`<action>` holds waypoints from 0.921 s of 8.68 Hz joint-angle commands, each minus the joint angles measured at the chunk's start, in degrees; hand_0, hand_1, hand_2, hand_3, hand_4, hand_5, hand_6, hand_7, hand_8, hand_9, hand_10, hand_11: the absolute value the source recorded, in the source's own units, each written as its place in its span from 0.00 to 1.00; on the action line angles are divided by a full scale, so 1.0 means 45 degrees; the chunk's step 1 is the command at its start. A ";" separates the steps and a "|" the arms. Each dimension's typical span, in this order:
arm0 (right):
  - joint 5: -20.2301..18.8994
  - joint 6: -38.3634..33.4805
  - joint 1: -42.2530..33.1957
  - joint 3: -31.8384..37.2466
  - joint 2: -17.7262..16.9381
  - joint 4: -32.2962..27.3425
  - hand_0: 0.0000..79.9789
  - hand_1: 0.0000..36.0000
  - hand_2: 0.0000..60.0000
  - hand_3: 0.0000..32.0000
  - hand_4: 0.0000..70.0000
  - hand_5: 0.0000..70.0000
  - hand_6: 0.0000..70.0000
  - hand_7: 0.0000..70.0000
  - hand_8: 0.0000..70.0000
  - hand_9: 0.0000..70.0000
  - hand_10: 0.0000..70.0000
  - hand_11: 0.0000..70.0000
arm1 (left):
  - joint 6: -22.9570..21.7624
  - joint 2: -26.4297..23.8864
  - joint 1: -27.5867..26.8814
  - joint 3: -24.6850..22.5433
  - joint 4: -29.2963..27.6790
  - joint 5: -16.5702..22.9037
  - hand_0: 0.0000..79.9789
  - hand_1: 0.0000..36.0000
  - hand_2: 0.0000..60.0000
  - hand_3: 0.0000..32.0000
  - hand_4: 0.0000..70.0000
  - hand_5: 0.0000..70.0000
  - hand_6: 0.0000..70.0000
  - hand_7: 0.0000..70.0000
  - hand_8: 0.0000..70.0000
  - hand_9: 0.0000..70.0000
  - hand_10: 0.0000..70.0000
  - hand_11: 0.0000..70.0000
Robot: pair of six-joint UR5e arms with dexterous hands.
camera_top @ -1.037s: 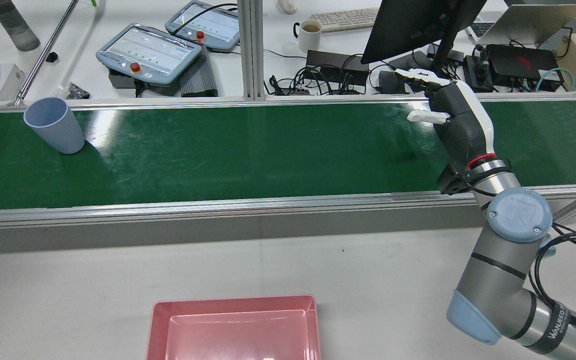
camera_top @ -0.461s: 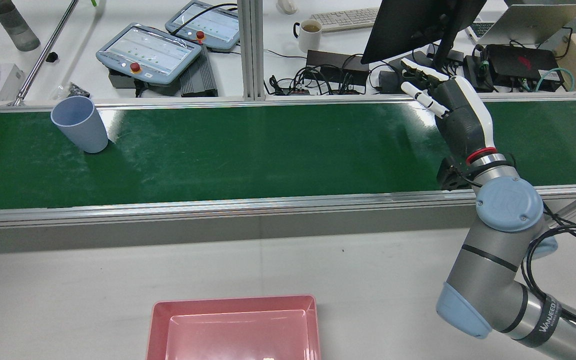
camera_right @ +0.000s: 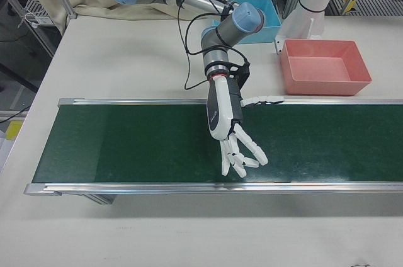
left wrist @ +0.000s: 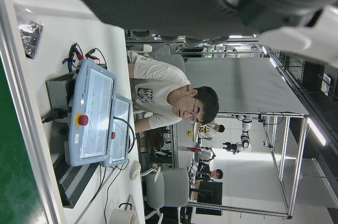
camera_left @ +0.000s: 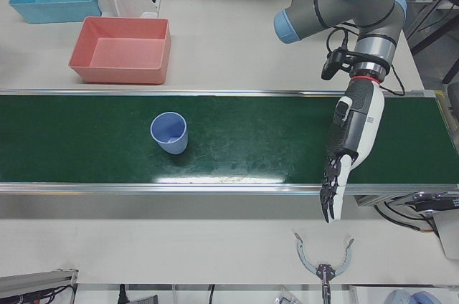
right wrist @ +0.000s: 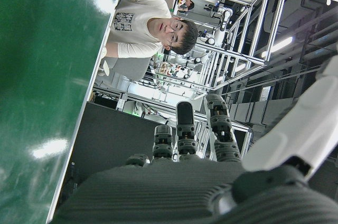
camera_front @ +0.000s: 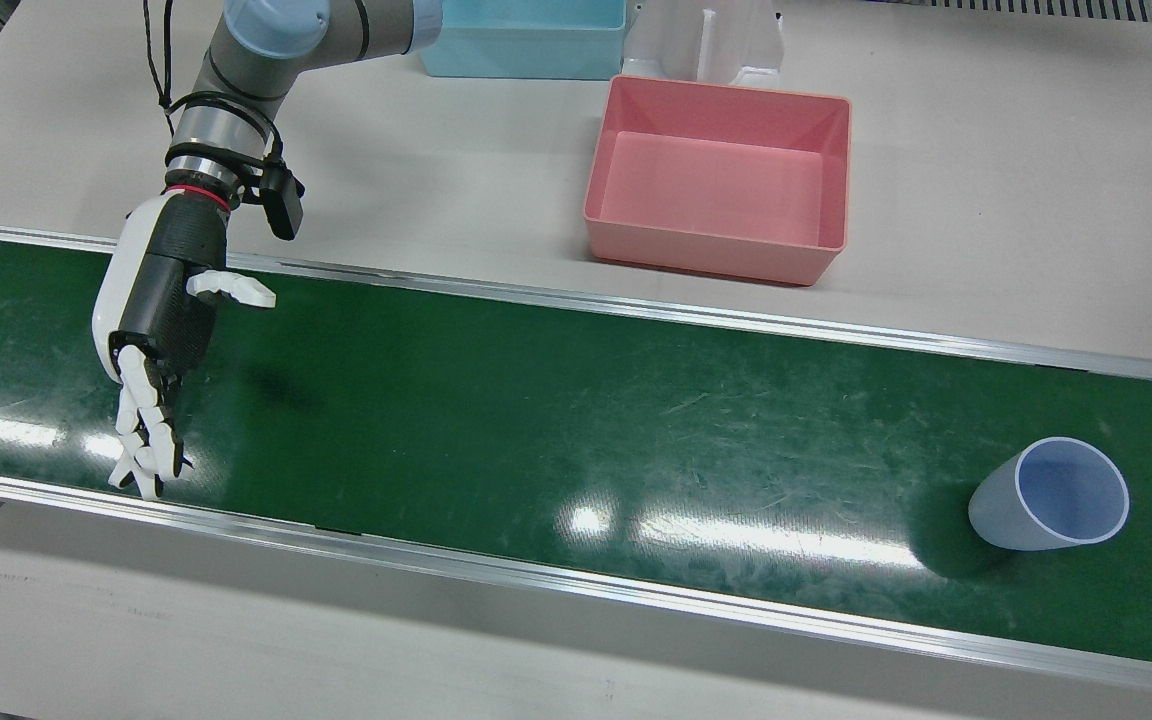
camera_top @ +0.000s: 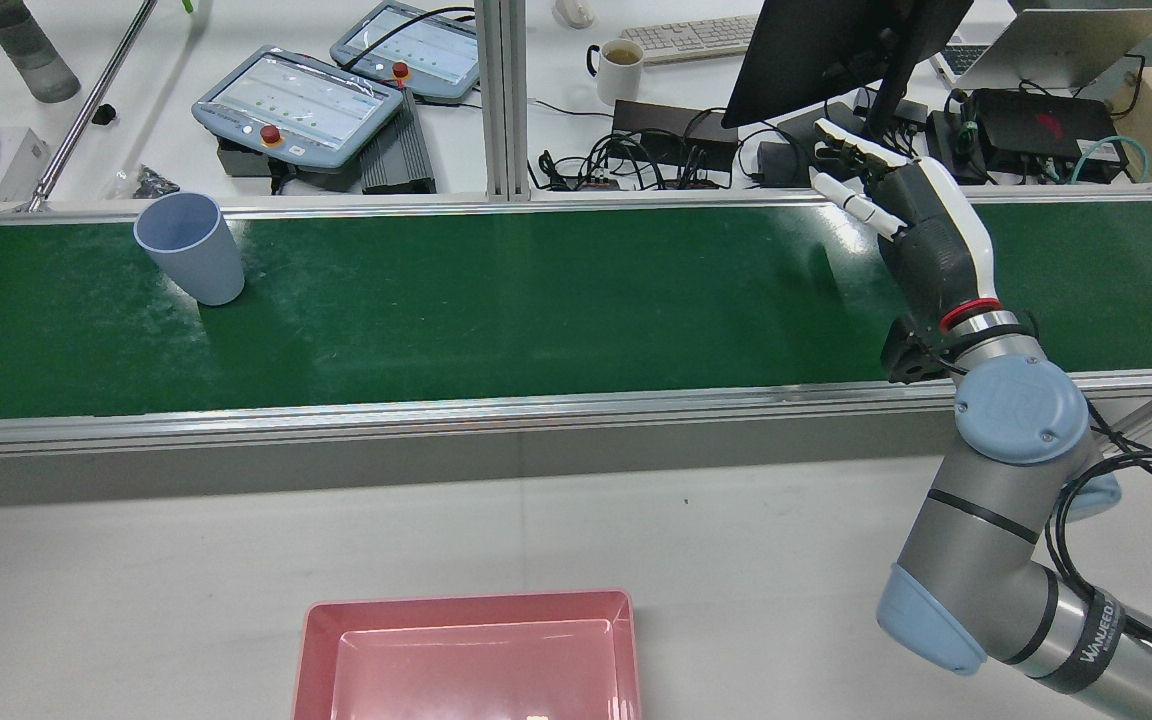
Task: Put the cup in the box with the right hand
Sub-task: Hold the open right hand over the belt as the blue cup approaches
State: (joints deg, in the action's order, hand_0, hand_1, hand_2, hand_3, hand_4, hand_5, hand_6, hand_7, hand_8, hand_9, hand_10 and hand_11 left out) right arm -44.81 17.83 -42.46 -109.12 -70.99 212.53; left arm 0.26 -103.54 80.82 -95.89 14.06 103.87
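A light blue cup (camera_front: 1051, 495) stands upright on the green belt, near the middle of its width; it also shows in the rear view (camera_top: 191, 250) and the left-front view (camera_left: 169, 133). The pink box (camera_front: 716, 262) sits empty on the white table on the robot's side of the belt (camera_top: 466, 602). My right hand (camera_front: 161, 320) is open and empty, fingers stretched out above the belt, far along it from the cup (camera_top: 921, 235) (camera_right: 230, 131). My left hand (camera_left: 351, 135) is open and empty, reaching over the belt beyond the cup.
A blue box (camera_front: 526, 40) stands beside the pink one. Metal rails (camera_front: 636, 595) edge the belt. Beyond the belt are teach pendants (camera_top: 301, 105), a mug (camera_top: 621, 70), a monitor (camera_top: 826, 50) and cables.
The cup has travelled along the belt toward my right hand. My right hand has turned a little and its thumb now lies closer to the other fingers.
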 commanded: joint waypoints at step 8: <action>-0.0100 0.0099 0.0158 0.0578 0.0794 -0.0001 0.44 0.30 0.38 0.00 0.07 0.03 0.11 0.54 0.10 0.24 0.00 0.00 | 0.0000 -0.0019 -0.0010 0.0000 0.0000 -0.0016 0.00 0.00 0.00 0.00 0.00 0.00 0.00 0.00 0.00 0.00 0.00 0.00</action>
State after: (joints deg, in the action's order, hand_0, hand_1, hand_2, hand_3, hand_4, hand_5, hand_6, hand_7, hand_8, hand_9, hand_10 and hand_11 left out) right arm -45.27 18.27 -42.00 -106.56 -67.54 212.52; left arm 0.26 -103.57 80.77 -95.89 14.06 103.81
